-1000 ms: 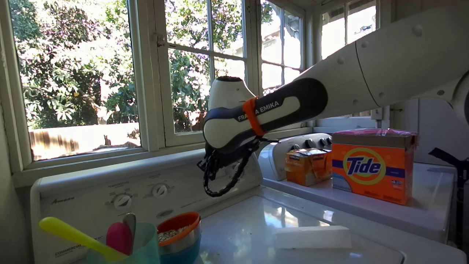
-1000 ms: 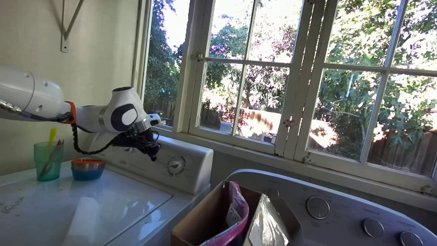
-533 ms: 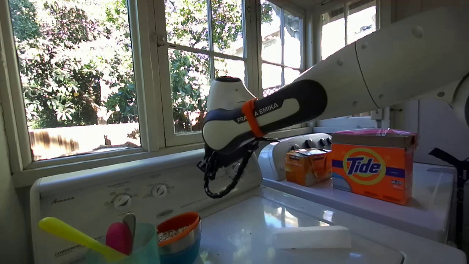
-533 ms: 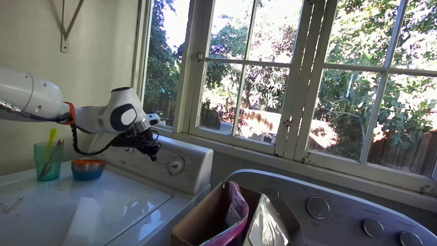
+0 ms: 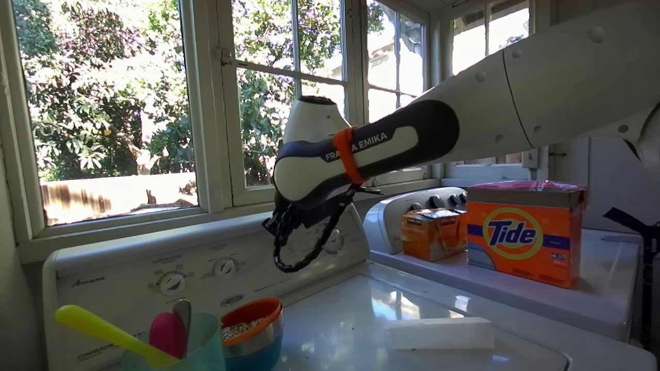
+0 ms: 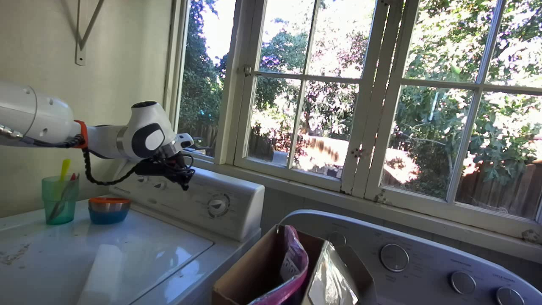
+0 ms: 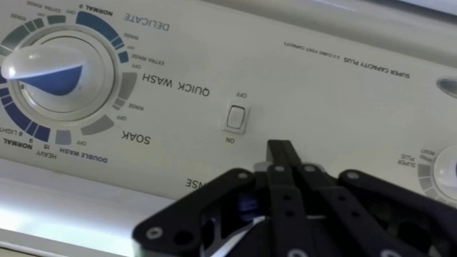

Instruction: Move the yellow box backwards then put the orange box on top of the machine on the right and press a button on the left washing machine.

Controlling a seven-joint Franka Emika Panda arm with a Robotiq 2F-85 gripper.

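Pressing the switch (image 7: 236,117) seems all that's left; yellow box (image 5: 430,236) apparently set back, orange box (image 5: 518,239) placed on the right machine (image 5: 606,278); hand (image 7: 281,144) closed, empty, poised near the switch.

The orange box (image 5: 521,239) blazes: blue lettering in a yellow ring, a purple stripe, pink along its top. To my eye the yellow box (image 5: 429,237) is closer to orange, with paler patches. The left washing machine (image 5: 330,314) is white, its dial (image 7: 59,76) white and blue inside bands of blue, grey and green. The claw (image 7: 280,146) is black, the arm (image 5: 484,113) white and black with an orange strap (image 5: 348,157).
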